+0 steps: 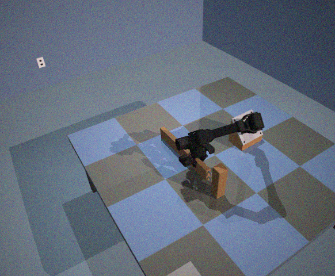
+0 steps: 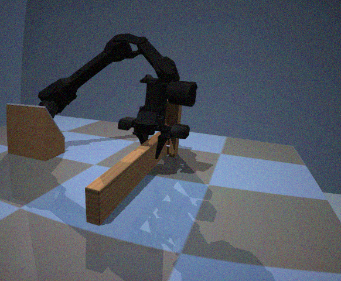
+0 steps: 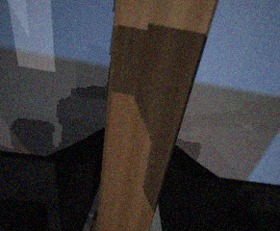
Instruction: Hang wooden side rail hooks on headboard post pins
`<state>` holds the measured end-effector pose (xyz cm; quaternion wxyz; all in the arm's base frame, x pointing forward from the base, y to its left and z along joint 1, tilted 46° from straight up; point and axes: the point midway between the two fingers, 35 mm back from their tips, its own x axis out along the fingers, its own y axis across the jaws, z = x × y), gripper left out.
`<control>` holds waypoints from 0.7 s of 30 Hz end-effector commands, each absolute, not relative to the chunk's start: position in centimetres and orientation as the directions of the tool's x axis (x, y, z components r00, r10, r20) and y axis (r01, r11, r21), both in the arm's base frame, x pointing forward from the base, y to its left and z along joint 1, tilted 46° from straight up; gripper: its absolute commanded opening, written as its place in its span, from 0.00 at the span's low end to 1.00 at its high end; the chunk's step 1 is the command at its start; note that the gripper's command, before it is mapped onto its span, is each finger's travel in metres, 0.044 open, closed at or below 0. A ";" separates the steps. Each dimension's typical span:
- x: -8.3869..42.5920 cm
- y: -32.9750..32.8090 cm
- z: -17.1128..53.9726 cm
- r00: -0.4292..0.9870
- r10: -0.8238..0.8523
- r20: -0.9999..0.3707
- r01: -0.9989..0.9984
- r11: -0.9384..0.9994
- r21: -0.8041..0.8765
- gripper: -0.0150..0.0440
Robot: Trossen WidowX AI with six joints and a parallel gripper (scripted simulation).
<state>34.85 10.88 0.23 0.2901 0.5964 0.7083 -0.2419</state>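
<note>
The wooden side rail [image 1: 168, 139] [image 2: 125, 169] [image 3: 127, 115] stands on its narrow edge, its far end low on the table. My gripper [image 1: 194, 162] [image 2: 150, 148] [image 3: 134, 132] is shut on the rail near its hook end, one finger on each side. The headboard post [image 1: 219, 182] [image 2: 173, 114] stands upright just beyond that end. The steel hooks [image 1: 209, 175] show between the rail's end and the post in the top view, close to the post's face. The pins and the inside of the slot are hidden, so I cannot tell whether the hooks sit on them.
The arm's wooden base block [image 1: 252, 142] [image 2: 28, 133] with its white plate stands to one side of the rail. The arm reaches over from it. The checkered table [image 1: 155, 204] [image 2: 255, 218] carries the rail, post and block. Its edge runs along the left in the top view.
</note>
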 end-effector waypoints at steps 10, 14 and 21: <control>35.3 10.2 0.7 -0.104 0.703 -0.704 0.986 0.163 0.017 0.25; 35.3 10.2 0.7 -0.104 0.703 -0.704 0.986 0.163 0.017 0.25; 35.3 10.1 0.8 -0.104 0.703 -0.704 0.986 0.163 0.017 0.25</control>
